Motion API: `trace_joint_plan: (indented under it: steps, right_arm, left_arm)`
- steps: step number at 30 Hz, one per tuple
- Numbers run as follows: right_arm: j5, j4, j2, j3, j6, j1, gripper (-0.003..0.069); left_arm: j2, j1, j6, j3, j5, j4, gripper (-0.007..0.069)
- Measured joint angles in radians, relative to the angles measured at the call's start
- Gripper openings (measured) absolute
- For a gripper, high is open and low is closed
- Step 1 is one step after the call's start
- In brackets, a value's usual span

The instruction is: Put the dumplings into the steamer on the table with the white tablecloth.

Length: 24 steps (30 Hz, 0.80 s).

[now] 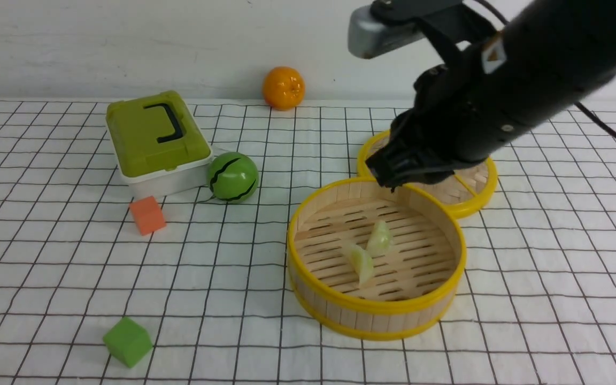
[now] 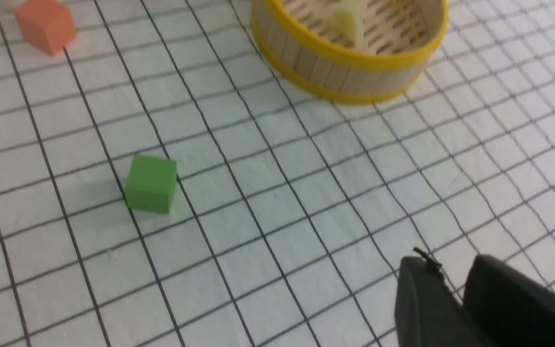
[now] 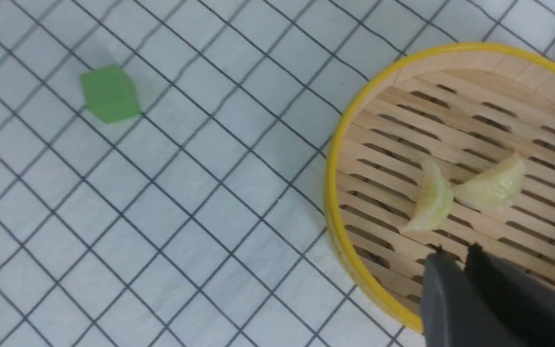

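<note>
Both dumplings (image 1: 370,250) already lie inside the steamer (image 1: 377,307), touching each other near the middle of its slatted floor, so the task looks essentially done and the main risk now is disturbing it. The right tool (image 1: 388,179) hangs well above the steamer with its fingers clenched together on nothing. If it dips or sweeps across low as it moves off, it could clip the yellow rim and shove or tip the basket, which looks light and sits loose on the white tablecloth (image 1: 233,321). The cloth itself is soft and slightly rippled over the worktop, so it could drag along with the basket. The left tool (image 2: 451,262) hovers high over bare cloth, well clear of the steamer, its fingers likewise pressed nearly together and empty. The dumplings are pale, glossy, translucent crescents with pleated edges; they look smooth enough to slide on the slats if jolted. The steamer is a round bamboo-strip wall with a gapped plank floor, and its flat lid (image 1: 479,182) lies just behind it.
</note>
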Motion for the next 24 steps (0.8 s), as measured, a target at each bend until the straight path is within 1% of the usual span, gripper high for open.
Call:
trace_joint_plan:
  steps: [2, 3, 5, 6, 8, 9, 11, 12, 13, 14, 20, 24]
  right_arm:
    - [-0.087, 0.043, -0.085, 0.094, -0.042, 0.000, -0.0005]
    - [-0.136, 0.065, -0.134, 0.147, -0.065, 0.000, -0.0015]
    - [-0.184, 0.091, -0.193, 0.209, -0.093, 0.000, -0.0021]
    - [-0.234, 0.107, -0.233, 0.251, -0.113, 0.000, -0.0022]
    - [-0.363, 0.167, -0.369, 0.391, -0.175, 0.000, -0.0022]
    - [-0.382, 0.176, -0.388, 0.410, -0.189, 0.000, -0.0022]
    - [-0.496, 0.221, -0.491, 0.519, -0.231, 0.000, -0.0022]
    - [-0.496, 0.224, -0.499, 0.527, -0.231, 0.000, -0.0022]
    - [-0.574, 0.247, -0.566, 0.596, -0.246, 0.000, -0.0022]
    - [-0.610, 0.256, -0.598, 0.629, -0.248, 0.000, -0.0022]
    - [-0.728, 0.273, -0.726, 0.731, -0.257, 0.000, -0.0020]
    - [-0.730, 0.274, -0.762, 0.746, -0.258, 0.000, -0.0018]
  left_arm:
    - [-0.070, 0.000, -0.006, 0.044, -0.039, 0.007, 0.0004]
    - [-0.101, 0.000, -0.008, 0.069, -0.064, 0.010, -0.0013]
    - [-0.132, 0.000, -0.009, 0.103, -0.102, 0.009, -0.0013]
    - [-0.149, 0.000, -0.010, 0.115, -0.119, 0.012, -0.0013]
    - [-0.183, 0.000, -0.012, 0.164, -0.205, 0.015, -0.0013]
    - [-0.184, 0.000, -0.012, 0.167, -0.209, 0.016, -0.0013]
    - [-0.187, 0.000, -0.012, 0.181, -0.244, 0.022, -0.0013]
    - [-0.187, 0.000, -0.012, 0.182, -0.245, 0.022, -0.0013]
    - [-0.187, 0.000, -0.012, 0.190, -0.250, 0.024, -0.0013]
    - [-0.187, 0.000, -0.012, 0.191, -0.249, 0.024, -0.0013]
    - [-0.187, 0.000, -0.012, 0.191, -0.233, 0.025, -0.0013]
    - [-0.187, 0.000, -0.012, 0.191, -0.230, 0.026, -0.0013]
